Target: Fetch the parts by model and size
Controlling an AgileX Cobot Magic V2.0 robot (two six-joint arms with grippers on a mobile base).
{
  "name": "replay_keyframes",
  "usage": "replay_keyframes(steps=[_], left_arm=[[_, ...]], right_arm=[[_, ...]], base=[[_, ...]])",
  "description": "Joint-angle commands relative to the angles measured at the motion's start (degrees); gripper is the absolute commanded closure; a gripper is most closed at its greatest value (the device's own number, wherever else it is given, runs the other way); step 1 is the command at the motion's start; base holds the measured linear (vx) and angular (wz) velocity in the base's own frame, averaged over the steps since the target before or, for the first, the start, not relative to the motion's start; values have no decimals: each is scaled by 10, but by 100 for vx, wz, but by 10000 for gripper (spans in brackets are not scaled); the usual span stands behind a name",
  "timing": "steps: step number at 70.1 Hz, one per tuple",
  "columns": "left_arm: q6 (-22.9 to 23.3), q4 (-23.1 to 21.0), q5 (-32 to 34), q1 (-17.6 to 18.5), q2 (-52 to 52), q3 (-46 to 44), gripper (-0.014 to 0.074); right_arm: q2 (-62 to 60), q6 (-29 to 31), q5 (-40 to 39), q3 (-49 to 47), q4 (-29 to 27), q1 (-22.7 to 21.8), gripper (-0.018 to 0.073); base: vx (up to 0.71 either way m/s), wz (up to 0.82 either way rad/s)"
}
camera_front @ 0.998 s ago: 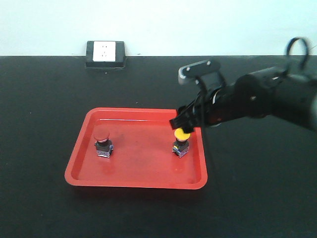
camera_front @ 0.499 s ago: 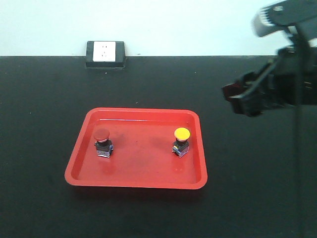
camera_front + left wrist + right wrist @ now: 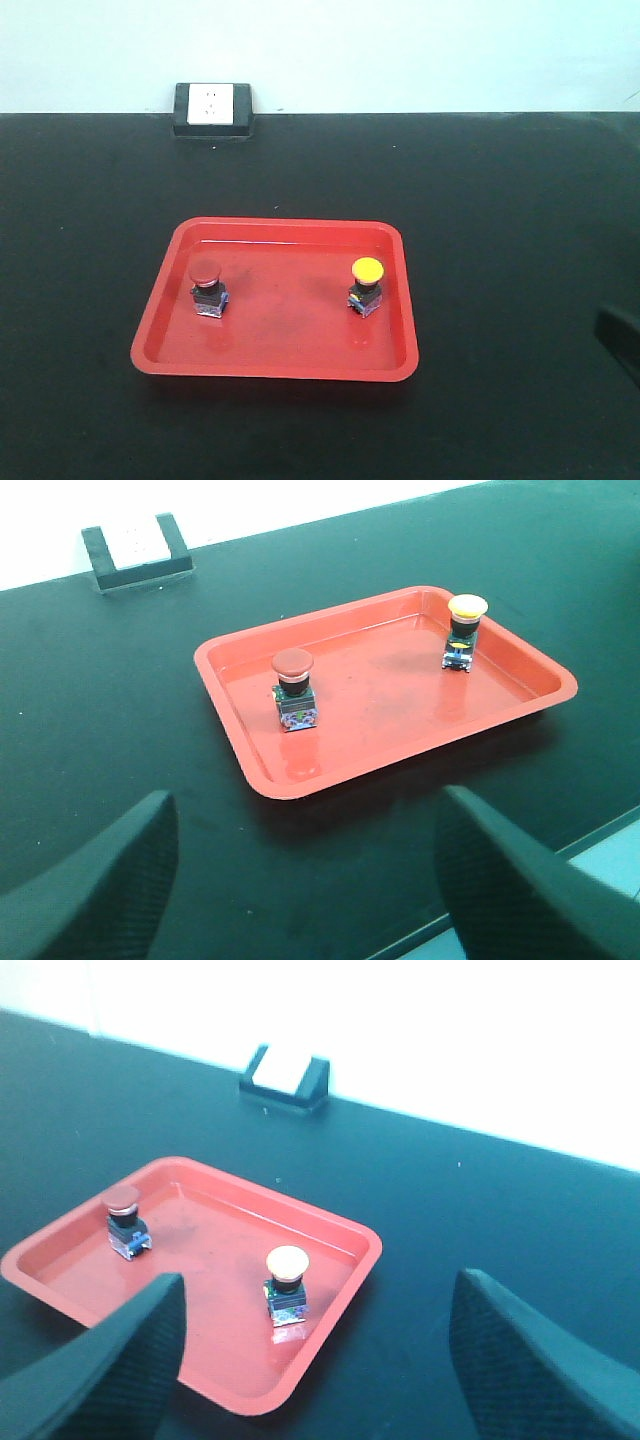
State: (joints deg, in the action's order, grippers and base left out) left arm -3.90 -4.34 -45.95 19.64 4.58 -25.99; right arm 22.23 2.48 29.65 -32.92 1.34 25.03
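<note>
We see the left gripper (image 3: 300, 880) with its jaws spread wide and nothing between them, its two dark fingers (image 3: 95, 890) filling the lower corners of the left wrist view above bare black tabletop (image 3: 120, 740); the right gripper (image 3: 310, 1360) is likewise released and empty, its fingers (image 3: 530, 1370) framing the bottom of the right wrist view, and both hang well clear of the tray. Beyond them, in the middle of each wrist view, we find the red tray (image 3: 275, 365), a shallow rectangle with rounded corners lying flat on the tabletop (image 3: 520, 200). Inside it, toward the left in the front view, the red-capped switch (image 3: 206, 286) stands upright on its bluish square base, and toward the right, near the tray's right wall, the yellow-capped switch (image 3: 366, 286) stands upright as well; the two are well apart and neither touches a wall. In the left wrist view the red-capped switch (image 3: 293, 689) sits centre-left of the tray (image 3: 300, 785) and the yellow-capped one (image 3: 464, 631) toward the upper right. At the upper left of the front view a black block with a white wall socket (image 3: 213, 109) sits at the back edge of the tabletop, against the pale wall (image 3: 400, 50), and at the lower right edge a dark shape (image 3: 620, 335) juts in, too cut off for us to identify
</note>
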Motion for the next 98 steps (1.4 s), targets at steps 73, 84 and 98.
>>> replay_keyframes(steps=[73,84,98], left_arm=[[3,-4,49,3,8,-13,604],[3,-4,48,3,8,-13,604],[3,-4,49,3,8,-13,604]], right_arm=[[-202,7,-136,182,-20,-1,569],[-202,1,-136,182,-20,-1,569],[-202,2,-136,182,-20,-1,569]], base=[[0,0],[0,0],[0,0]])
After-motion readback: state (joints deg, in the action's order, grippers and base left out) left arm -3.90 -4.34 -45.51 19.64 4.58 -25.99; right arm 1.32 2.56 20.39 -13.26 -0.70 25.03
